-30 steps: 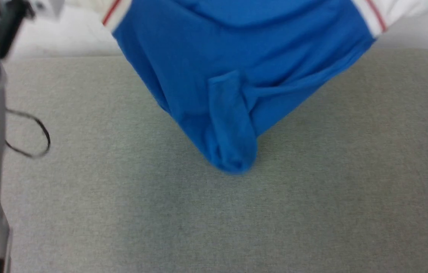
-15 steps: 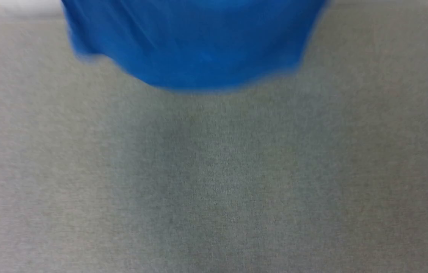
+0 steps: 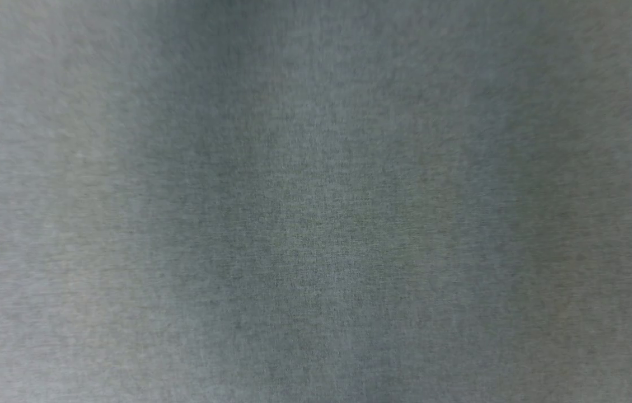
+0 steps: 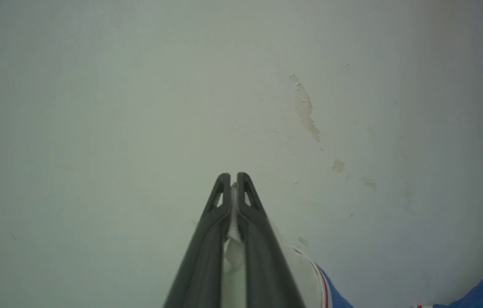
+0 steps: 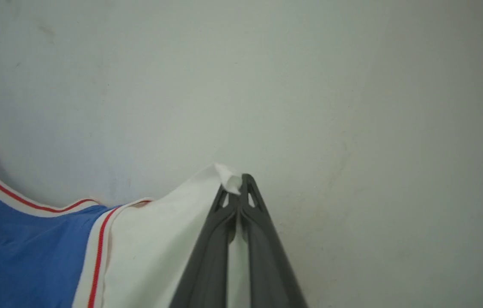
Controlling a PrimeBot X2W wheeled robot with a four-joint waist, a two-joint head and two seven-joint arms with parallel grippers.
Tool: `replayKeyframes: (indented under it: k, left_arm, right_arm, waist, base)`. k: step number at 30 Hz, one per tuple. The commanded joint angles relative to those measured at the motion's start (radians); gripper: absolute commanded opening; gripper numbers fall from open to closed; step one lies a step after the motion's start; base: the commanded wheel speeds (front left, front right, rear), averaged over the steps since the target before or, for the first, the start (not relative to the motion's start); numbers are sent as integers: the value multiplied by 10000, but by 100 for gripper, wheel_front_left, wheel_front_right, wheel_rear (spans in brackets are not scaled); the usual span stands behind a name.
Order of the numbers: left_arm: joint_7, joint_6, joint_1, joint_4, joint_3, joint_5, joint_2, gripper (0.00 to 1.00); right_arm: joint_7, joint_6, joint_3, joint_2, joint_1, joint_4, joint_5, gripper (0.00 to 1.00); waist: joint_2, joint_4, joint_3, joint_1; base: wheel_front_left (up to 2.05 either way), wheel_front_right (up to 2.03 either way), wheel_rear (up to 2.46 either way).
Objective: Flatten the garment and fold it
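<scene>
In the right wrist view the garment (image 5: 31, 252) hangs to the left, blue with a white sleeve and red-and-white trim. My right gripper (image 5: 238, 183) is shut on the white sleeve cloth, a tuft poking out past the fingertips. In the left wrist view my left gripper (image 4: 233, 179) is shut on white cloth of the garment (image 4: 305, 273), whose white sleeve, red stripe and blue body trail off to the lower right. Both grippers point at a pale wall.
The head view looks straight down at a grey felt-like table top (image 3: 316, 224). A pale wall (image 4: 138, 85) with a patch of chipped paint (image 4: 307, 111) stands behind the left gripper.
The head view has swung down: the blue garment slid up and out of it, and the left arm at its left edge is gone, leaving grey table top.
</scene>
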Motion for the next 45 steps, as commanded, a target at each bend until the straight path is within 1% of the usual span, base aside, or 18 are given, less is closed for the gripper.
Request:
replayKeyframes:
  k: [1,5,8,11,13,17,20,24,28,33,37,40,45]
  left_arm:
    - [-250,-158,-58,75,13,-88,-39,0]
    - [-656,-472,98,124,60,-403,-69,0]
    - [-843,-732,351,-53,57,-724,-121,0]
    - [-918,-936,1044,-510,49,-1122,-135,0]
    - [-914,-1025,1741,-980,3,-1331,-84,0]
    - [-912,-1084,3774,-2185,-24,-1668,128,0]
    - [-747,-921,5581,-3233,146,-1951,294,0]
    - [-479,-521,8036,-4854,361,-2231,421,0]
    - [-268,-198,10329,-6298,425,-2376,503,0]
    - [210,49,13254,-7298,-39,-2350,617,0]
    - [403,276,15369,-7473,-358,-2716,430,0]
    - [435,394,16736,-7258,-532,-2886,397,0]
    - [366,532,18342,-7017,-659,-3328,215,0]
  right_arm:
    - [-234,-9,78,-47,-110,139,56,0]
    - [-688,-9,395,-251,-114,272,442,0]
    - [-1000,-9,747,-447,-11,90,957,0]
    - [-1222,-9,1203,-698,416,-459,1735,0]
    - [-1259,-9,1476,-912,920,-1073,2364,0]
    - [-1074,-9,1926,-1392,2680,-2709,3533,0]
    - [-792,-9,1884,-1699,4344,-3972,4117,0]
    - [-257,-9,1399,-1810,6676,-5465,4520,0]
    - [232,-9,710,-1529,8969,-6705,4676,0]
    - [767,-9,-202,-657,11843,-7676,4772,0]
    - [1109,-9,-784,95,13917,-7939,4927,0]
    - [1259,-9,-1156,434,15169,-8071,4902,0]
    - [1476,-9,-2027,999,16773,-8123,4765,0]
  waist:
    - [1,53,1142,-2]
    - [1,124,1626,-2]
    - [1,181,1795,-2]
    - [1,267,1739,-2]
    - [1,357,1602,-2]
    - [1,474,957,-2]
    - [1,510,399,-2]
    - [1,543,-294,-2]
    - [1,584,-947,-2]
    - [1,634,-1715,-2]
    - [1,633,-2235,-2]
    - [1,624,-2656,-2]
    - [1,618,-3181,-2]
  base:
    - [0,0,0]
    - [0,0,0]
    - [0,0,0]
    - [0,0,0]
    - [0,0,0]
    - [0,0,0]
    - [0,0,0]
    - [0,0,0]
    - [0,0,0]
    - [0,0,0]
    - [0,0,0]
    - [0,0,0]
    - [0,0,0]
